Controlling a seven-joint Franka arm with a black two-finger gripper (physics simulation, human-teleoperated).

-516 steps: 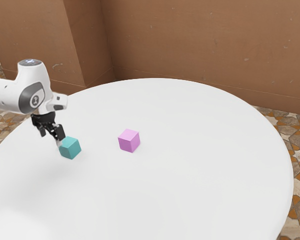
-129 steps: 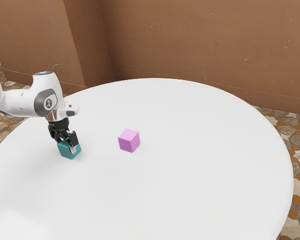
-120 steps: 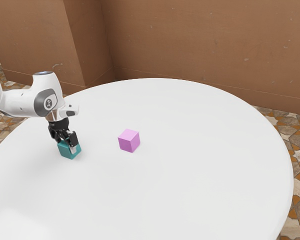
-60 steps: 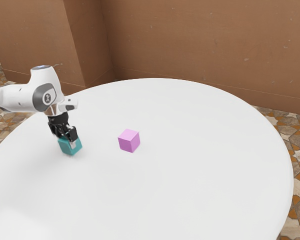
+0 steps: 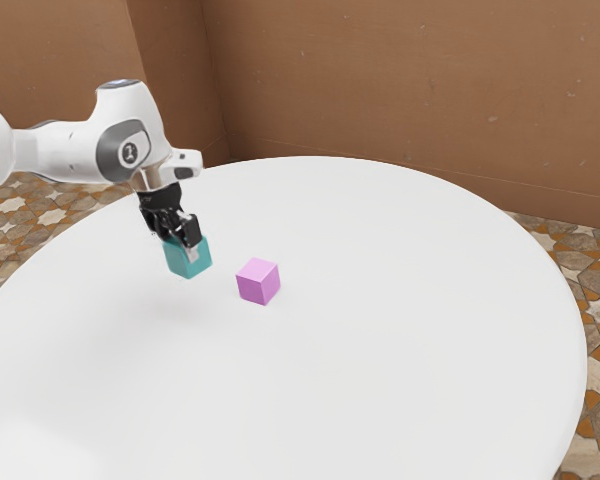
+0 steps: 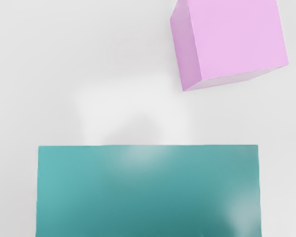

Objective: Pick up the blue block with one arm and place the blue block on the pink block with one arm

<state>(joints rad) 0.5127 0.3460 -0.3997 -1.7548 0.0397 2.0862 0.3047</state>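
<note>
My black gripper is shut on the teal-blue block, which hangs clear of the white table with a faint shadow below it. The pink block rests on the table a short way toward the exterior view's right of the held block. In the wrist view the blue block sits large just under my hand, and the pink block lies on the table beyond it, off to one side.
The round white table has a curved edge toward the exterior view's right. Brown walls and a patterned tile floor surround it.
My gripper closed on the blue block, lifted it off the table and carried it toward the exterior view's right, closer to the pink block. The pink block stayed put.
</note>
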